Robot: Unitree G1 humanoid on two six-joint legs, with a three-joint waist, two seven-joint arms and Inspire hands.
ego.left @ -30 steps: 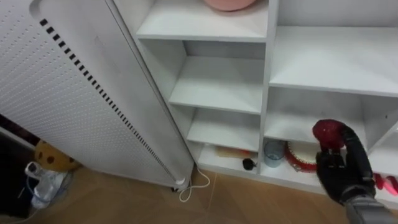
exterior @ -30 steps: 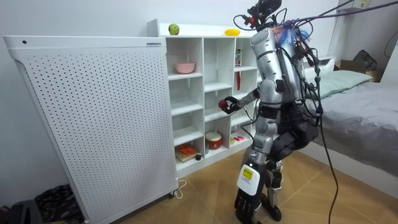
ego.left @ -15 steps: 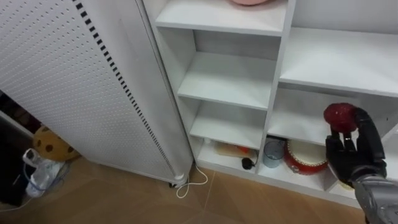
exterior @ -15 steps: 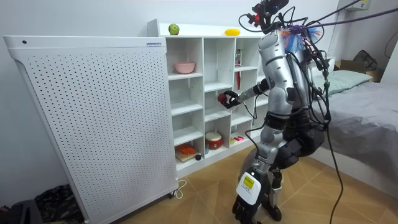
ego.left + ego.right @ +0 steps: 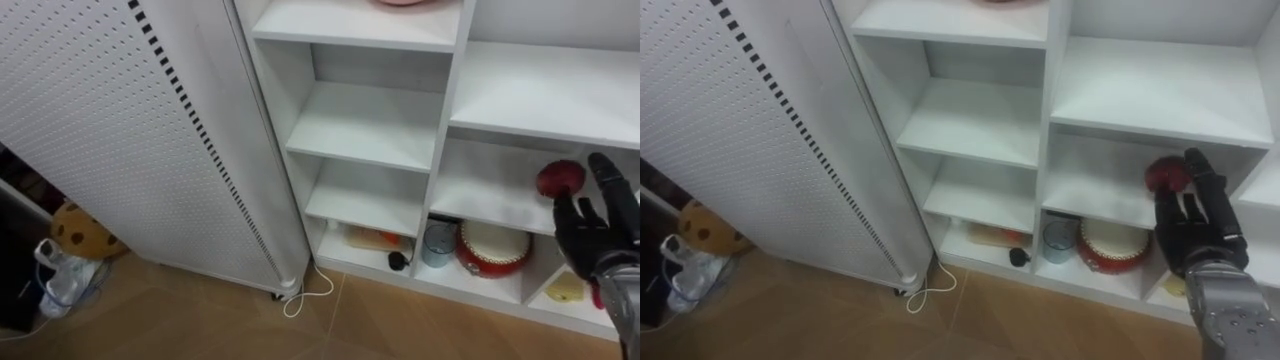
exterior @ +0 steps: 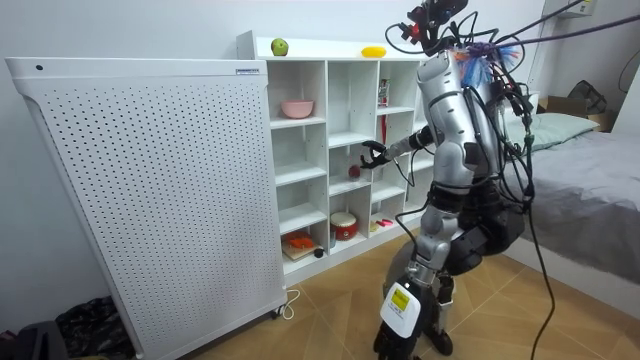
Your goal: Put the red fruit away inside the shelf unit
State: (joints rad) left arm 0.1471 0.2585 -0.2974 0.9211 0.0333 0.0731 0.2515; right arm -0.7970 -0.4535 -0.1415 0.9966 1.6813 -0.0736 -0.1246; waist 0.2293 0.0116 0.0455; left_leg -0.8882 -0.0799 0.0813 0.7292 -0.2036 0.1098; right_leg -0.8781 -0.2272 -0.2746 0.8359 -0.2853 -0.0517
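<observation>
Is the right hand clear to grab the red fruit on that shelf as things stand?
Probably yes: the right hand is open just in front of the red fruit, and nothing stands between them in the open-fronted compartment.

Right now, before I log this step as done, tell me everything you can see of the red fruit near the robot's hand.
The red fruit is small, round, dark red and glossy, likely an apple. It sits on a white closet shelf, in the compartment above a round red container. The right hand, fingers straight, stands close beside it. Nothing grips the fruit, and in the room view the hand looks clear of it.
</observation>
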